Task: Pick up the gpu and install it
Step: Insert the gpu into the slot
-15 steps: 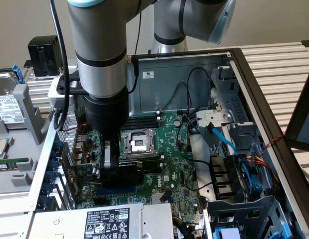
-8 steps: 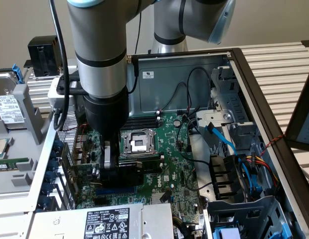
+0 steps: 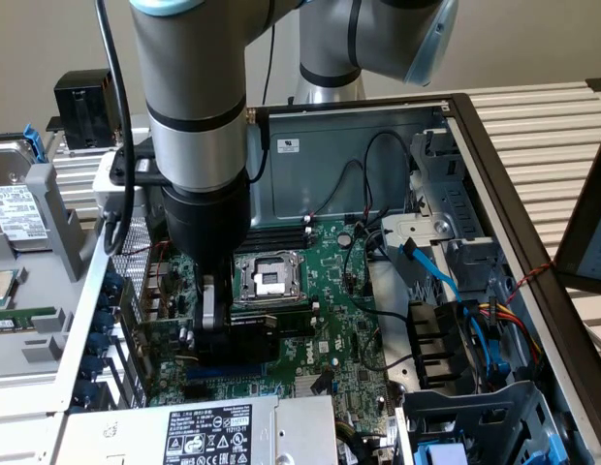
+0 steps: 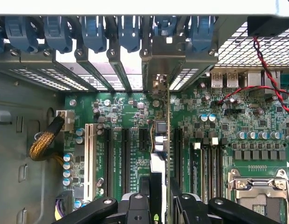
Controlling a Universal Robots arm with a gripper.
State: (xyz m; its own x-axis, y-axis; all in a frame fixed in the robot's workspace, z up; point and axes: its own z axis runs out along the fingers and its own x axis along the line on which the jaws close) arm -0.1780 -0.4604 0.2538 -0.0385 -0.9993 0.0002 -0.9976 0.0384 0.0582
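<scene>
My gripper (image 3: 215, 325) reaches down into the open computer case, shut on the gpu (image 3: 244, 341), which shows as a black block between the fingers just above the green motherboard (image 3: 330, 354). In the wrist view the gpu (image 4: 158, 140) stands edge-on between my black fingers (image 4: 135, 205), over the expansion slots of the motherboard (image 4: 126, 109). Its silver bracket (image 4: 165, 56) sits against the case's rear slot openings. Whether the card's edge is fully down in a slot I cannot tell.
The CPU socket (image 3: 267, 276) lies just beyond the card. The power supply (image 3: 213, 431) is at the near edge, and a drive cage with blue and black cables (image 3: 456, 291) is on the exterior view's right. Blue slot latches (image 4: 93, 32), a red wire (image 4: 263, 70) and a yellow braided cable (image 4: 42, 144) lie close by.
</scene>
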